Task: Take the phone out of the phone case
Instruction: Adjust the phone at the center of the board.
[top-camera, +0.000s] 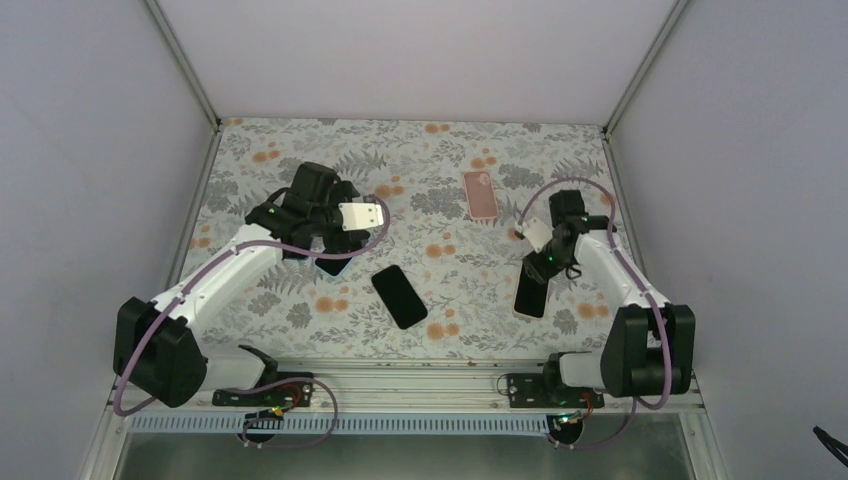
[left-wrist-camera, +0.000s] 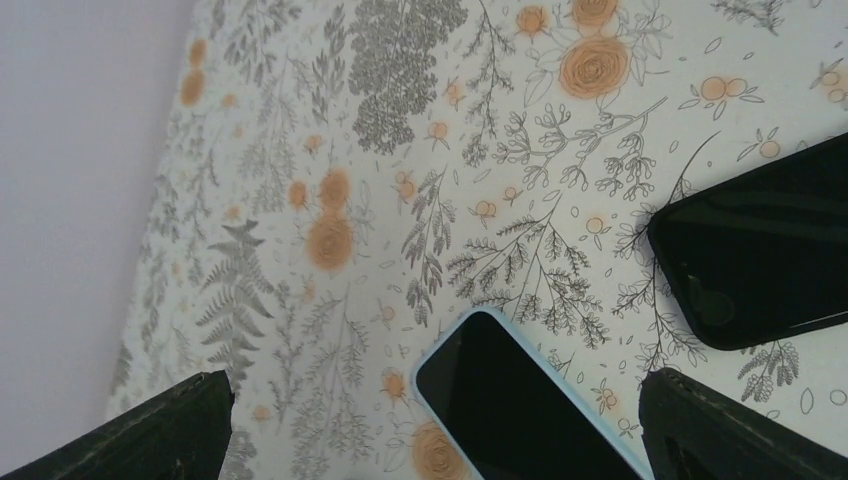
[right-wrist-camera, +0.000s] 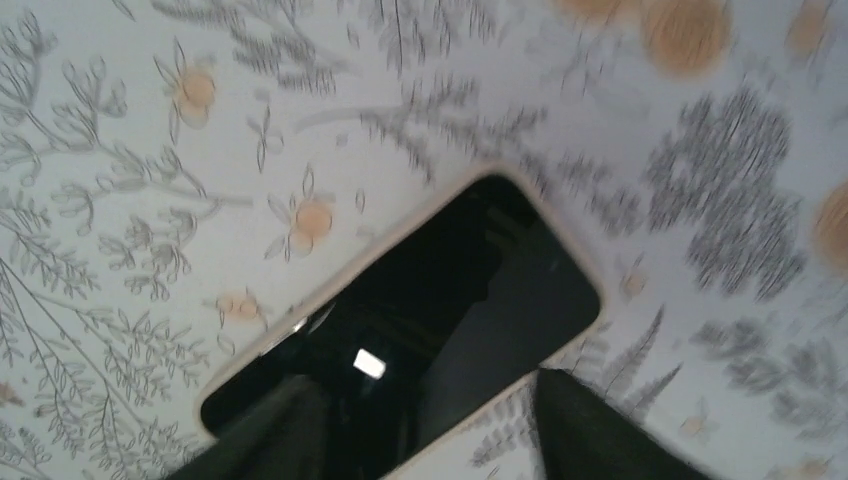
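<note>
Top external view has three phones and a loose pink case (top-camera: 481, 194) on the floral table (top-camera: 300, 150). Left gripper (left-wrist-camera: 435, 385) is spread wide over the blue-cased phone (left-wrist-camera: 520, 410) and holds nothing, with a bare-looking black phone (left-wrist-camera: 765, 255) just beside it. Right gripper (right-wrist-camera: 425, 385) has its fingers partway apart above the cream-cased phone (right-wrist-camera: 420, 320), which lies flat. That view is blurry, so I can't say whether it touches. Neither phone looks out of its case yet.

What worries me: a flat phone gives the fingers no edge to bite, so a pinch may just skid it across the cloth. Grab case and phone together and nothing separates. The left side could also bump the black phone as it closes.
</note>
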